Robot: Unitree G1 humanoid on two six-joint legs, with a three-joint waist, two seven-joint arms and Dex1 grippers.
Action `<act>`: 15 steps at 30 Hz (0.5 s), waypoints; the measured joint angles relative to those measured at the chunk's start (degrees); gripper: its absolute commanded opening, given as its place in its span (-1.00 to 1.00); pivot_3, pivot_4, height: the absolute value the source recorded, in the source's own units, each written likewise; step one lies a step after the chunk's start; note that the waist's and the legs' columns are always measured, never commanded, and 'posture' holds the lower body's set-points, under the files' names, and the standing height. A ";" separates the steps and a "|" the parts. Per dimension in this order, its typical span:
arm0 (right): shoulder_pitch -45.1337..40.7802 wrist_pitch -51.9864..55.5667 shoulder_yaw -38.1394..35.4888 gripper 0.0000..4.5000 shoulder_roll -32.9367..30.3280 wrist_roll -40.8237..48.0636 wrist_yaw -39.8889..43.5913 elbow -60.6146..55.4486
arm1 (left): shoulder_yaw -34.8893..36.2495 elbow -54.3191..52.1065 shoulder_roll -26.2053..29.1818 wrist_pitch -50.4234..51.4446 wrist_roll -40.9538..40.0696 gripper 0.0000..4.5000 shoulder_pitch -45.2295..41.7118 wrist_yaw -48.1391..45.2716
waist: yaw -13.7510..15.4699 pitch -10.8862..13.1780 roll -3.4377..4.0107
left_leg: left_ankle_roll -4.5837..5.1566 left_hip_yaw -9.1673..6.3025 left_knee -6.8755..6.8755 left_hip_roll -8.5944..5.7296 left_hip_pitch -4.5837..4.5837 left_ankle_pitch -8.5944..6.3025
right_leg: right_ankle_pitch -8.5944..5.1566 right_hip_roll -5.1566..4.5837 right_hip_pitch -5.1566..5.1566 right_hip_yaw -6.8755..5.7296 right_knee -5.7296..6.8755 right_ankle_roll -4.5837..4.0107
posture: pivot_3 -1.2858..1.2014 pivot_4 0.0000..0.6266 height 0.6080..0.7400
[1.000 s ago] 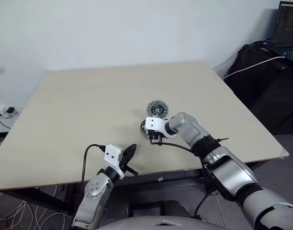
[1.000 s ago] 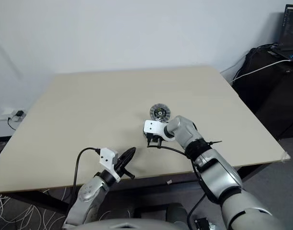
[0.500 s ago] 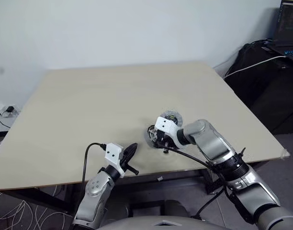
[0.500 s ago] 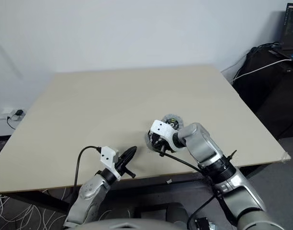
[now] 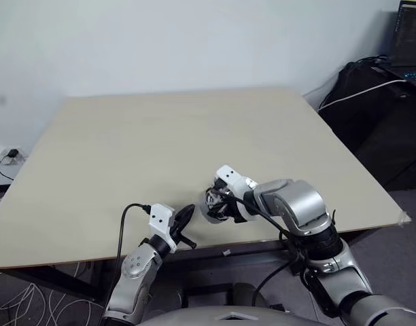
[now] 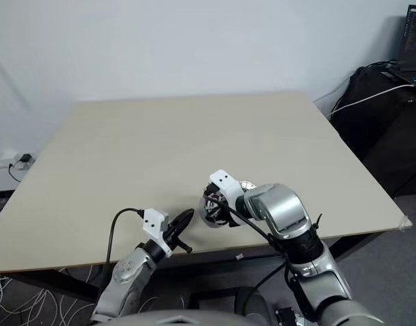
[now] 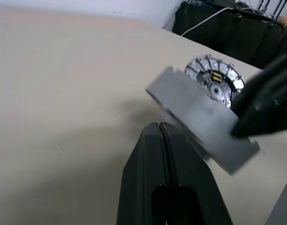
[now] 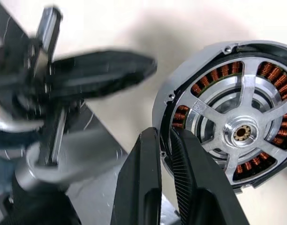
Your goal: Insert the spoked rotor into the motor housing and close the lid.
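Right gripper [image 8: 164, 140] clamped on motor housing [image 8: 228, 112] rim, lifted off table [image 5: 126, 142]; left gripper [image 5: 183, 216] closed, empty

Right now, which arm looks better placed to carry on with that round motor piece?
The right. The right gripper is pinched on the rim of the motor part with the copper coils, holding it tilted. The left gripper is shut, holds nothing, and sits by the table edge.

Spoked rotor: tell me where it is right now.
In the right wrist view the spoked rotor sits inside the motor housing, which is pinched at its rim by the right gripper, held off the table near its front edge.
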 measured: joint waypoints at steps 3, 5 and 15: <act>-1.15 1.51 -1.92 -0.95 1.97 1.10 -3.77 1.69 | 0.26 0.06 -0.03 0.00 0.00 -1.00 0.01 0.03 | -0.03 0.00 0.00 | 0.00 0.00 -0.01 -0.01 0.00 0.00 | 0.00 -0.01 0.00 0.00 -0.01 0.00 | 0.03 -1.00 1.00; -1.21 1.51 -3.06 -0.95 3.02 1.90 -6.29 3.04 | 0.28 0.06 -0.16 0.00 -0.04 -1.00 0.03 0.03 | -0.09 0.00 0.00 | 0.00 0.00 -0.03 -0.02 -0.01 0.00 | 0.00 -0.01 -0.02 0.00 -0.02 -0.01 | 0.03 -1.00 1.00; -1.21 1.51 -6.04 -0.95 4.44 10.75 -14.95 5.78 | 0.31 0.07 -0.52 0.26 -0.46 -1.00 0.10 -0.11 | -0.26 0.01 0.02 | 0.03 0.00 -0.07 -0.01 -0.01 0.02 | 0.00 0.01 -0.03 0.00 -0.01 -0.02 | 0.03 -1.00 1.00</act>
